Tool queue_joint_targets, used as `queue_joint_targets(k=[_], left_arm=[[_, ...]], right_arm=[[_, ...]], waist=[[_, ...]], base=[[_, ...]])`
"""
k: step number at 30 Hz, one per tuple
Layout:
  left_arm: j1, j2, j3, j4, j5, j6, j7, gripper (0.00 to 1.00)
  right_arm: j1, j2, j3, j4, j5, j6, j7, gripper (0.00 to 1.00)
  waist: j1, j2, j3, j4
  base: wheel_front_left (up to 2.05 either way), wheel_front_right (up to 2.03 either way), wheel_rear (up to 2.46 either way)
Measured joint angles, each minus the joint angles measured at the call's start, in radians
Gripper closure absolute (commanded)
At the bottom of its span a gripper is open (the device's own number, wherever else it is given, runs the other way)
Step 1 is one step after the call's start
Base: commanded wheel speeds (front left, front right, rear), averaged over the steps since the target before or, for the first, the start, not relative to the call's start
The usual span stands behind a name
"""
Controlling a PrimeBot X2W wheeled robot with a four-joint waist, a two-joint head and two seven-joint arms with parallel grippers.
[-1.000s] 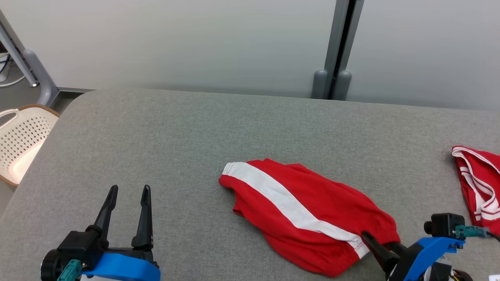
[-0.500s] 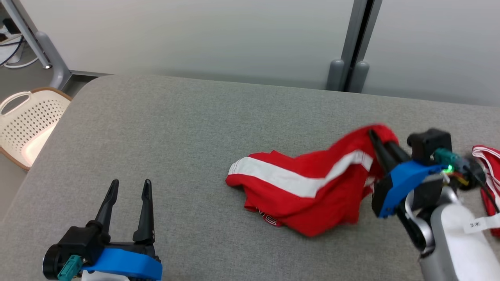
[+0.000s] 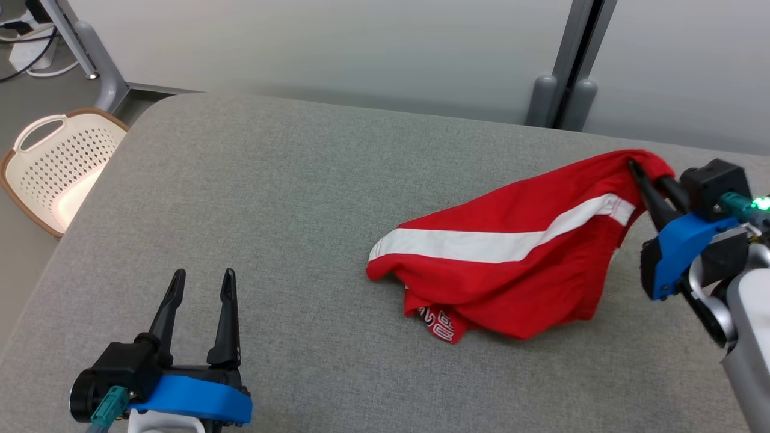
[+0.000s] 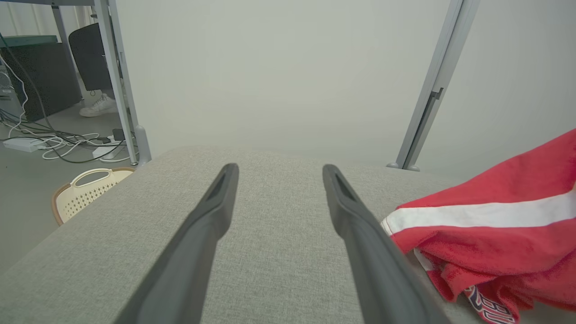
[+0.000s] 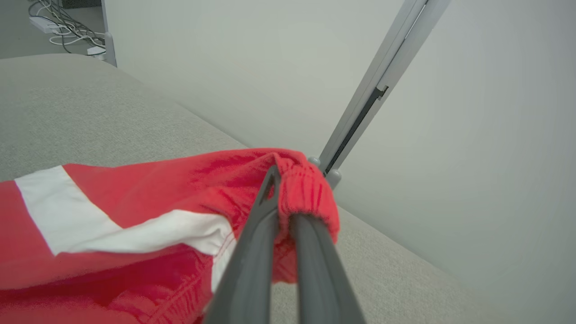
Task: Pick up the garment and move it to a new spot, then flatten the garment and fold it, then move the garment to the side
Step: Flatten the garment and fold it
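In the head view the right tool [image 3: 645,174] is at the right edge of the frame. Its two dark fingers are pinched together on the gathered hem of the red garment [image 3: 517,270], holding that corner lifted above the grey table [image 3: 271,198]. From the raised corner the cloth slopes down toward the middle of the frame, with a white stripe running along it. Its lower folds rest on the table, and a patch of printed lettering shows at the bottom edge. In the right wrist view the ribbed hem is bunched over the ends of the fingers. The left tool [image 3: 203,276] is at the lower left over the table, its fingers spread wide with nothing between them, well apart from the garment. A cream perforated basket [image 3: 54,168] stands on the floor at the upper left, beside the table's rounded corner.
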Motion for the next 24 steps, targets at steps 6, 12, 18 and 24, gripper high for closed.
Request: queue_joint_targets(k=[6,12,18,24], left_arm=[[-0.017,-0.005,-0.003,0.017,-0.001,-0.009,-0.007,0.00],[-0.032,-0.009,-0.013,0.039,0.000,-0.018,-0.012,0.00],[-0.024,-0.008,-0.017,0.050,0.000,-0.020,-0.015,0.00],[0.007,-0.002,-0.014,0.049,-0.002,-0.012,-0.016,0.00]], right_arm=[[-0.094,-0.024,-0.010,0.190,-0.001,0.000,-0.083,1.00],[-0.121,0.023,0.000,0.386,0.042,0.000,0.034,0.00],[-0.100,0.044,-0.063,0.445,0.090,0.000,0.100,0.00],[0.026,0.095,-0.119,0.349,0.124,0.000,0.150,0.00]], waist=[[0.0000,0.0000,0.015,0.006],[0.0000,0.0000,0.006,0.011],[0.0000,0.0000,-0.023,-0.002],[0.0000,0.0000,-0.057,-0.043]], base=[[0.00,0.00,0.00],[0.00,0.00,0.00],[0.00,0.00,0.00],[0.00,0.00,0.00]])
